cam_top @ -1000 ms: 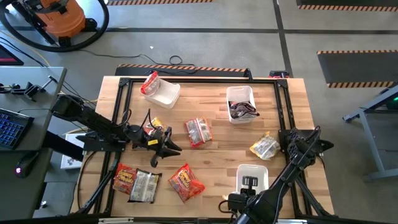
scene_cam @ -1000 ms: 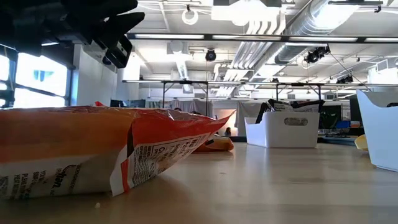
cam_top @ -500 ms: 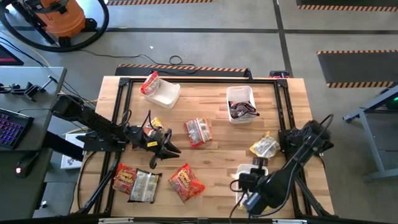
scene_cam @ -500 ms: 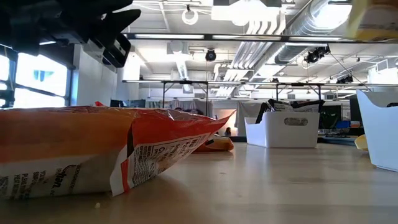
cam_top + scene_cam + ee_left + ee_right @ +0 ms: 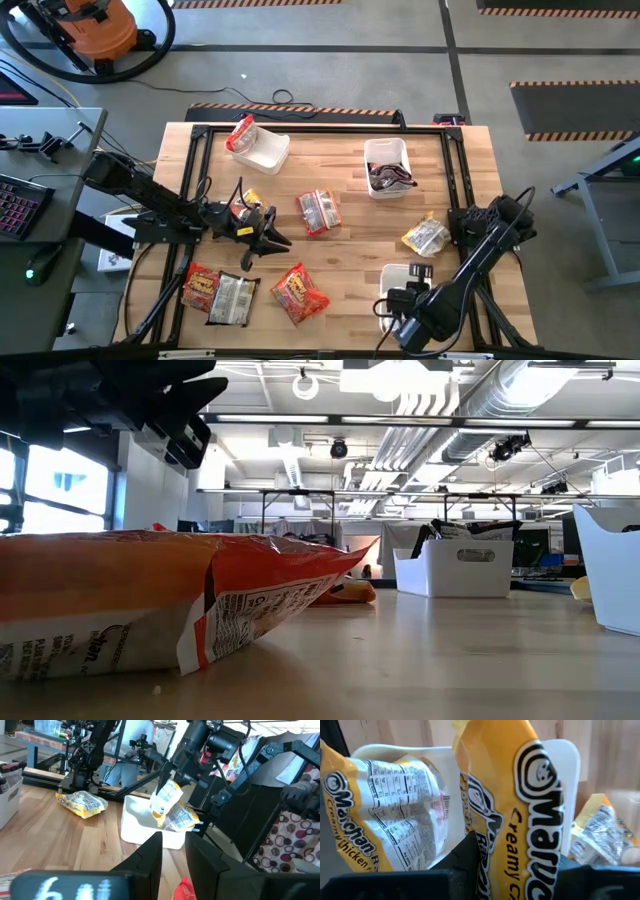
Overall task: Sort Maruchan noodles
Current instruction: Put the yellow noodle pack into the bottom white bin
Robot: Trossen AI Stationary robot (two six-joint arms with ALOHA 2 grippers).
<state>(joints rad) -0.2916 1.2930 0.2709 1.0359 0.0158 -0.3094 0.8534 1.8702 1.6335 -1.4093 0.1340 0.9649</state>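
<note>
Wooden desk, black frame round the edge. Three white bins: far-left bin with a red packet on its rim, far-right bin with dark packets, near bin under the right arm. Loose on desk: red packets, silver packet, another mid-desk, yellow packet at right side.

Right tool above near bin, pinching yellow packet; second yellow packet in bin.

Left tool mid-left over desk, fingers narrowly apart, apparently empty; view poor.
</note>
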